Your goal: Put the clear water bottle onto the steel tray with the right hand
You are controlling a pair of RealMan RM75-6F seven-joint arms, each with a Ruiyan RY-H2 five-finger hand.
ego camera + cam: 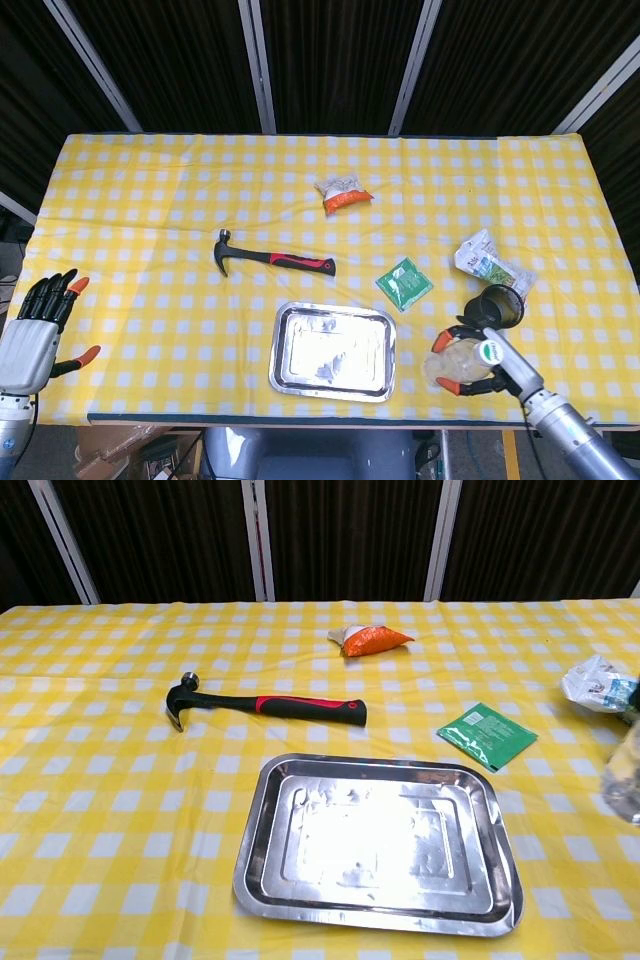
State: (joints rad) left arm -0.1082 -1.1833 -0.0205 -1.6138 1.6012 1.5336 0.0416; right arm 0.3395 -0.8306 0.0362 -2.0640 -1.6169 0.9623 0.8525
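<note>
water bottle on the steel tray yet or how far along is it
Done: the right hand grips the clear water bottle. In hand: the bottle is held to the right of the steel tray, near the black cup. Left: carrying it over and setting it on the tray, which holds nothing.

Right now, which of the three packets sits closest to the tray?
The flat green packet, just off the steel tray's far right corner. The orange-and-white bag and crumpled white pouch lie farther off.
</note>
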